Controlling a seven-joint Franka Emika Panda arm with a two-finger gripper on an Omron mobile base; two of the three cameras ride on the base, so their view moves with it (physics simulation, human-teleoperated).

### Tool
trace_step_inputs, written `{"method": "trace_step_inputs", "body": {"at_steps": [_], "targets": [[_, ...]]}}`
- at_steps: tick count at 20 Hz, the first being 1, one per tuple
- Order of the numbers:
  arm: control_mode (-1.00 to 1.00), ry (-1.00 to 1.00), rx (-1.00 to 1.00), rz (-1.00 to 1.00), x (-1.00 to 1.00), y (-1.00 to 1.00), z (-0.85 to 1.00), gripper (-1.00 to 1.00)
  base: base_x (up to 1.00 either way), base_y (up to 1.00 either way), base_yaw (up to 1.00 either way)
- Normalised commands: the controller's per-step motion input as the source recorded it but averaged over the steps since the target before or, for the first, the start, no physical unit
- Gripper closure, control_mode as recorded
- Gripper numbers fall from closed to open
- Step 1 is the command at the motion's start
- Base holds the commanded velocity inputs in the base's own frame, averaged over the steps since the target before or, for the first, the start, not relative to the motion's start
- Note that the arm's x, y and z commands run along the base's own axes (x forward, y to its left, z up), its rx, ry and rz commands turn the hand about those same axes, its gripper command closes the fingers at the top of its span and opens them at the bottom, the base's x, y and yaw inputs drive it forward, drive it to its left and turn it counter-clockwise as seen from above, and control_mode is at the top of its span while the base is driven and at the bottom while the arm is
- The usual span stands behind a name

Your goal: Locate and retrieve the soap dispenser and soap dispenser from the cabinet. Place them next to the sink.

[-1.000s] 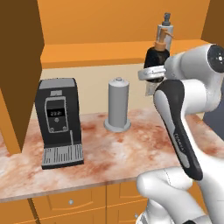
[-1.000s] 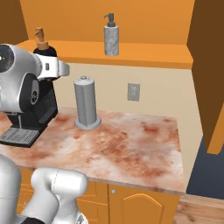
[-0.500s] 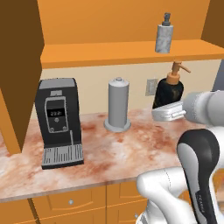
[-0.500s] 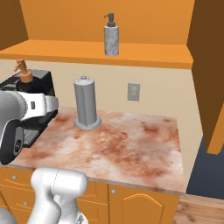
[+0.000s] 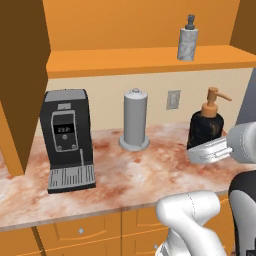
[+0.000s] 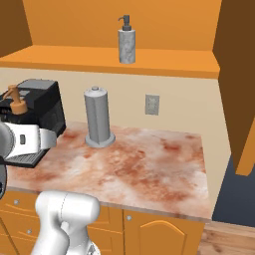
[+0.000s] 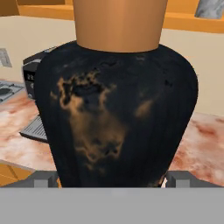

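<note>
claw (image 7: 112, 177) pinching black bottle (image 5: 204, 128) | coming down off shelf (image 5: 145, 60), nearing tabletop (image 5: 130, 170) | grey bottle (image 5: 187, 41) above, remaining

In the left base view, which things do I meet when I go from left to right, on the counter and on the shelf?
Coffee machine → grey cylinder with round base → wall outlet → grey soap dispenser on the shelf → black soap dispenser, held in the gripper.
</note>
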Motion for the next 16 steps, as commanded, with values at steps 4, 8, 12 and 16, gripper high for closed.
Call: {"method": "trace_step_inputs", "body": {"at_steps": [4,8,12,16], "targets": [[-1.0,0.0,0.0,0.0,-0.18,-0.01,-0.33,1.0,0.0,0.0,0.0],[-1.0,0.0,0.0,0.0,-0.03,0.0,-0.03,1.0,0.0,0.0,0.0],[-1.0,0.0,0.0,0.0,0.0,0.0,0.0,1.0,0.0,0.0,0.0],[-1.0,0.0,0.0,0.0,0.0,0.0,0.0,1.0,0.0,0.0,0.0]]}}
